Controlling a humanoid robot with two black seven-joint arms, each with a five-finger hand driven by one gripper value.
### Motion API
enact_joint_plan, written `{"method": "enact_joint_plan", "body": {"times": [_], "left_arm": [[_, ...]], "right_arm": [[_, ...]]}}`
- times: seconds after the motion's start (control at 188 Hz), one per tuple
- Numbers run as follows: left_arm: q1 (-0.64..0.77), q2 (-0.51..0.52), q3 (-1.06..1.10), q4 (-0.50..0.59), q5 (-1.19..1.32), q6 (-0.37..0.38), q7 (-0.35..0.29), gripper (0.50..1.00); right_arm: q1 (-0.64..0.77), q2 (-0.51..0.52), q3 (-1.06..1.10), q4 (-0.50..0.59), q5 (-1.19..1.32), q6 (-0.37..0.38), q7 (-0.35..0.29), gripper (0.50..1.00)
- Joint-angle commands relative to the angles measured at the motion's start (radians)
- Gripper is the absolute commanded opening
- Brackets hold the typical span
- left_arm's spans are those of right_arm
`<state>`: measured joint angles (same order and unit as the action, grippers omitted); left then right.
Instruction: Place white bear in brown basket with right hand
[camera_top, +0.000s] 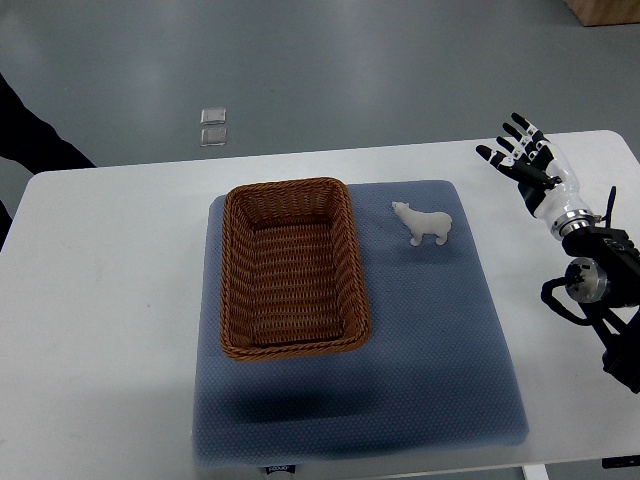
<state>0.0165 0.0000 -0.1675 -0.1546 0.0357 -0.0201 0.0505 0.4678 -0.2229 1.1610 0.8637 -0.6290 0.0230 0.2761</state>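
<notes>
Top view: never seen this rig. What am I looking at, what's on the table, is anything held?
One camera looks steeply down from the robot's own side. The black-and-white right robot hand comes in from the right edge, fingers spread, holding nothing. No left arm shows. A white table carries a blue-grey mat. On the mat sit an empty brown basket and, just to its right, a white bear standing apart from it. The bear is untouched. A dark sleeve shows at the upper left edge.

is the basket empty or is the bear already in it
Empty. The basket shows only its bare woven floor, and the bear stands upright on the blue mat to its right.
</notes>
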Motion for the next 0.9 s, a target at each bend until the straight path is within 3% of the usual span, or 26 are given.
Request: {"method": "enact_joint_plan", "body": {"times": [0.0, 0.894], "left_arm": [[-0.001, 0.000, -0.001, -0.002, 0.000, 0.000, 0.000, 1.000], [-0.003, 0.000, 0.008, 0.003, 0.000, 0.002, 0.000, 1.000]], "right_arm": [[0.000, 0.000, -0.003, 0.000, 0.000, 0.000, 0.000, 0.938], [0.009, -0.009, -0.012, 0.000, 0.000, 0.014, -0.002, 0.938]]}}
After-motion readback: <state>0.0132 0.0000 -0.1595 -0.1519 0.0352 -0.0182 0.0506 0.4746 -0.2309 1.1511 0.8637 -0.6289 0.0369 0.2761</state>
